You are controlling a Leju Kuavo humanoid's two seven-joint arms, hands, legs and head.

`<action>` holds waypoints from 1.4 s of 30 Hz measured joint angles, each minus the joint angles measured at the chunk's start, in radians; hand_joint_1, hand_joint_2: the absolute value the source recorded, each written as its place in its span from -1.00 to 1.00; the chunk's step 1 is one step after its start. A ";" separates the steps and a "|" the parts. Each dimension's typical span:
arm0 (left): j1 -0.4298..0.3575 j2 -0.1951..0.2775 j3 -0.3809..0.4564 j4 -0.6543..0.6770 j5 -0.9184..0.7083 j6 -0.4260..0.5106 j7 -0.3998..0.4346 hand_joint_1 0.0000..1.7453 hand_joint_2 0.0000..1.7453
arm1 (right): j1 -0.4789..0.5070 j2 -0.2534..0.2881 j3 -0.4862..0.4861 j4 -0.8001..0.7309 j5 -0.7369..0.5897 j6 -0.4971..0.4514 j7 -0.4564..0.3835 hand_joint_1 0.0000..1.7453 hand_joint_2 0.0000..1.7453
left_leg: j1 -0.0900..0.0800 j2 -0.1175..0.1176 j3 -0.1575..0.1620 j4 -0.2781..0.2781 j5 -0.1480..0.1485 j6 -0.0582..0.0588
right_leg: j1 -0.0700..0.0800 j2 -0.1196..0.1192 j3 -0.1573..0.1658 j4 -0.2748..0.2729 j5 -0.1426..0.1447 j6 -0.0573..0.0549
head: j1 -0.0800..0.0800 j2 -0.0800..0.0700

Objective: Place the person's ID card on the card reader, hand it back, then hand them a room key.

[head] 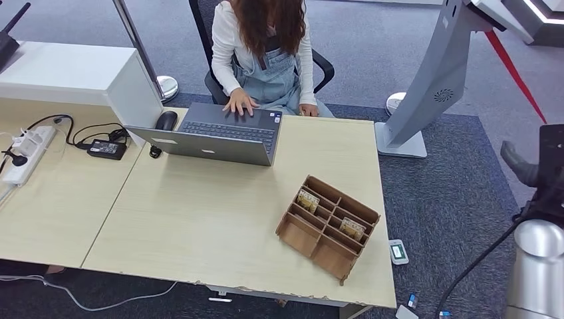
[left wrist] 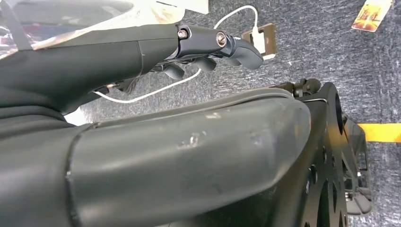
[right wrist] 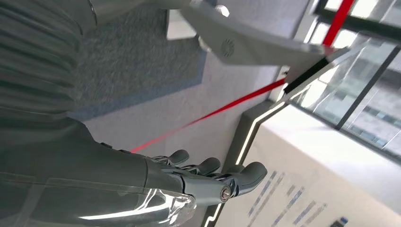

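Saw a person (head: 266, 46) seated at the far side of the pale wooden desk (head: 199, 219), one hand on the touchpad of a grey laptop (head: 219, 136) whose screen back faced the robot. Noted a black mouse (head: 166, 120) just beside the laptop, and a power brick (head: 106, 148) and a white power strip (head: 26, 154) on the adjoining desk to the left.

Found a brown divided organizer (head: 298, 232) lying slantwise near the desk's right front corner. Counted two key cards (head: 308, 199) in it, in separate compartments well apart, each with its long axis along the organizer's slant. Could not read their print.

Spotted the small white card reader (head: 398, 251) just beside the desk's right edge, long axis pointing away from the robot, green panel up; could not tell whether on the desk or off it.

Saw the right hand (head: 524, 166) raised at the right, away from the desk; in the right wrist view, fingers (right wrist: 208, 165) loosely bent and apart, holding nothing. Saw the left hand (left wrist: 208, 49) over grey carpet, likewise loosely bent and empty, with a white cable (left wrist: 142, 94) below.
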 joint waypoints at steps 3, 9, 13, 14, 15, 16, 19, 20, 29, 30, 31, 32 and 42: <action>-0.001 0.000 0.000 0.000 0.000 0.002 0.005 -1.00 -1.00 | 0.002 0.025 -0.003 0.004 -0.067 0.031 -0.059 -1.00 1.00 | 0.000 0.000 0.000 0.000 0.000 0.000 | 0.000 0.000 0.000 0.000 0.000 0.000 | 0.000 0.000; -0.011 0.000 0.002 0.000 0.004 0.006 0.014 -1.00 -1.00 | -0.006 0.114 0.049 0.040 -0.329 0.071 -0.175 -1.00 1.00 | 0.001 0.000 0.000 0.000 0.000 0.000 | 0.002 0.000 0.001 0.001 0.000 0.000 | 0.000 0.000; -0.011 -0.001 0.005 0.000 0.006 0.013 0.014 -1.00 -1.00 | 0.015 0.143 0.119 0.070 -0.459 0.096 -0.223 -1.00 1.00 | 0.002 0.000 0.000 0.000 0.000 0.000 | 0.002 -0.001 0.001 0.001 0.000 0.000 | 0.000 0.000; -0.011 -0.001 0.006 0.000 0.006 0.015 0.014 -1.00 -1.00 | 0.023 0.150 0.130 0.077 -0.480 0.104 -0.234 -1.00 1.00 | 0.002 0.000 0.000 0.000 0.000 0.000 | 0.002 -0.001 0.001 0.001 0.000 0.000 | 0.000 0.000; -0.011 -0.001 0.007 0.000 0.006 0.016 0.014 -1.00 -1.00 | 0.032 0.155 0.140 0.086 -0.500 0.111 -0.246 -1.00 1.00 | 0.002 0.000 0.000 0.000 0.000 0.000 | 0.002 -0.001 0.001 0.001 0.000 0.000 | 0.000 0.000; -0.011 -0.001 0.008 0.000 0.006 0.018 0.014 -1.00 -1.00 | 0.041 0.161 0.151 0.097 -0.520 0.117 -0.259 -1.00 1.00 | 0.001 0.000 0.000 0.000 0.000 0.000 | 0.002 -0.001 0.001 0.001 0.000 0.000 | 0.000 0.000; -0.010 -0.001 0.010 0.000 0.005 0.022 0.013 -1.00 -1.00 | 0.065 0.172 0.176 0.133 -0.562 0.123 -0.287 -1.00 1.00 | 0.001 0.000 0.000 0.000 0.000 0.000 | 0.002 -0.001 0.001 0.001 0.000 0.000 | 0.000 0.000; -0.010 -0.001 0.011 0.000 0.004 0.023 0.012 -1.00 -1.00 | 0.071 0.174 0.183 0.146 -0.573 0.123 -0.295 -1.00 1.00 | 0.001 0.000 0.000 0.000 0.000 0.000 | 0.002 -0.001 0.001 0.000 0.000 0.000 | 0.000 0.000; -0.009 -0.003 0.016 0.000 -0.033 0.029 -0.030 -1.00 -1.00 | 0.094 0.192 0.203 0.240 -0.649 0.083 -0.361 -1.00 1.00 | 0.001 0.000 0.000 0.000 0.000 0.000 | 0.002 -0.001 0.001 0.000 0.000 0.000 | 0.000 0.000; -0.009 -0.003 0.016 0.000 -0.039 0.029 -0.038 -1.00 -1.00 | 0.095 0.194 0.203 0.243 -0.659 0.079 -0.369 -1.00 1.00 | 0.001 0.000 0.000 0.000 0.000 0.000 | 0.002 -0.001 0.001 0.000 0.000 0.000 | 0.000 0.000; -0.009 -0.004 0.016 0.000 -0.046 0.031 -0.046 -1.00 -1.00 | 0.095 0.197 0.204 0.247 -0.668 0.075 -0.379 -1.00 1.00 | 0.001 0.000 0.000 0.000 0.000 0.000 | 0.002 -0.001 0.001 0.000 0.000 0.000 | 0.000 0.000; -0.008 -0.005 0.016 0.000 -0.055 0.033 -0.055 -1.00 -1.00 | 0.094 0.202 0.205 0.251 -0.676 0.070 -0.389 -1.00 1.00 | 0.001 0.000 0.000 0.000 0.000 0.000 | 0.002 -0.001 0.001 0.000 0.000 0.000 | 0.000 0.000; -0.009 -0.011 -0.003 0.000 -0.116 0.080 -0.125 -1.00 -1.00 | 0.102 0.273 0.243 0.254 -0.691 0.003 -0.512 -1.00 1.00 | 0.002 0.000 0.000 0.000 0.000 0.000 | 0.002 -0.001 0.000 0.000 0.000 0.000 | 0.000 0.000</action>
